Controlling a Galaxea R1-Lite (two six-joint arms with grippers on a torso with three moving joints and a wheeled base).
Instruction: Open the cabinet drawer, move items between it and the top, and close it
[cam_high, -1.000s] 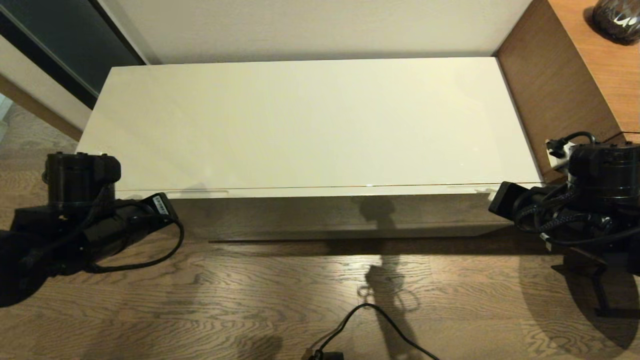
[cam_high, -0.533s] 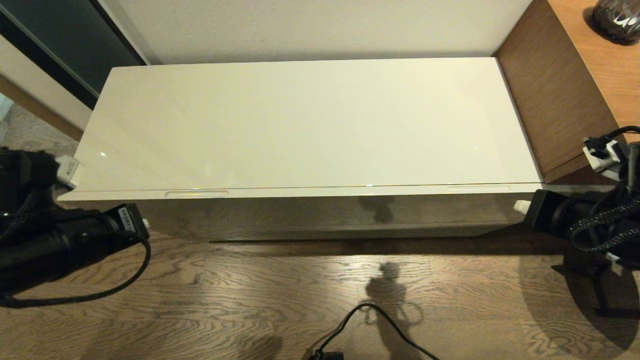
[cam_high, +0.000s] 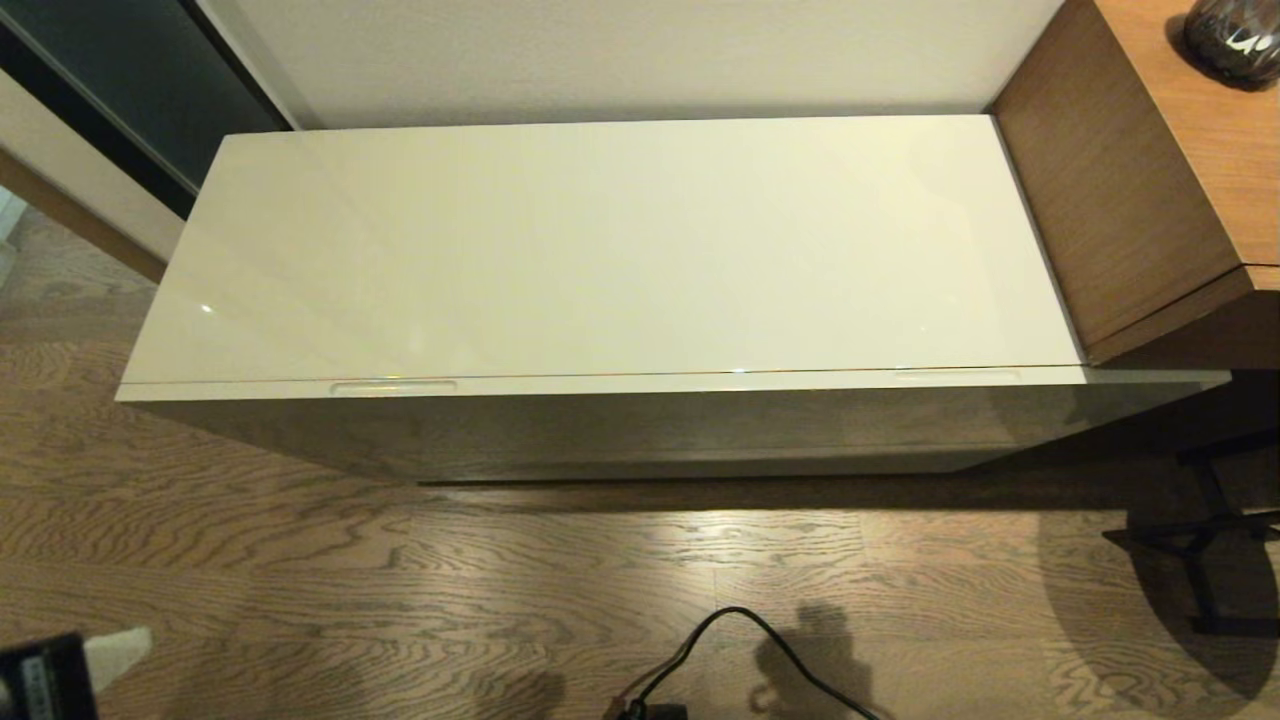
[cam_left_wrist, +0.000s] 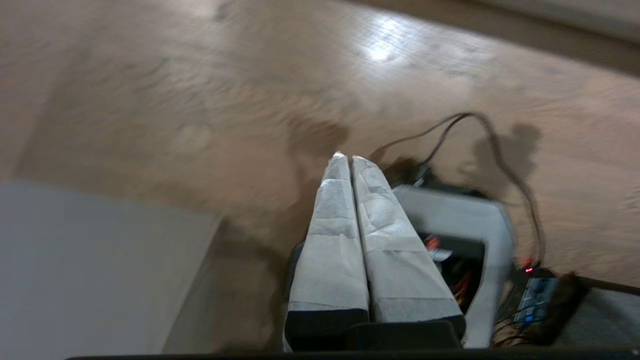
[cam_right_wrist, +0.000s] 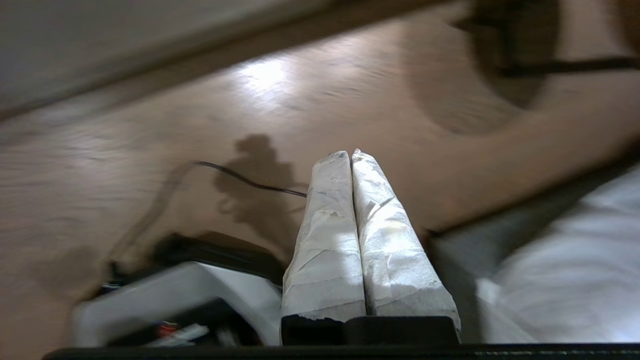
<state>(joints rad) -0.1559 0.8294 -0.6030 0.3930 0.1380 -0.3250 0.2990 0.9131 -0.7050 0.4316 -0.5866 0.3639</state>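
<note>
The cabinet drawer (cam_high: 640, 384) sits closed under the top (cam_high: 620, 250), its two recessed pulls (cam_high: 392, 387) (cam_high: 955, 376) showing along the front edge. The glossy cream top is bare. The wrapped slippers are out of view. My left gripper (cam_left_wrist: 346, 157) is shut with nothing between its padded fingers, high over the wooden floor beside the robot's base. Only a corner of the left arm (cam_high: 40, 672) shows at the head view's bottom left. My right gripper (cam_right_wrist: 350, 152) is also shut and empty above the floor, outside the head view.
A taller brown wood-grain desk (cam_high: 1180, 160) adjoins the cabinet's right end, with a dark vase (cam_high: 1235, 35) on it. A black cable (cam_high: 730, 640) loops on the floor in front. Thin black stand legs (cam_high: 1200, 560) are at the right. A wall runs behind.
Both arms have drawn back from the cabinet's front corners and risen almost wholly out of the head view. The drawer stays closed.
</note>
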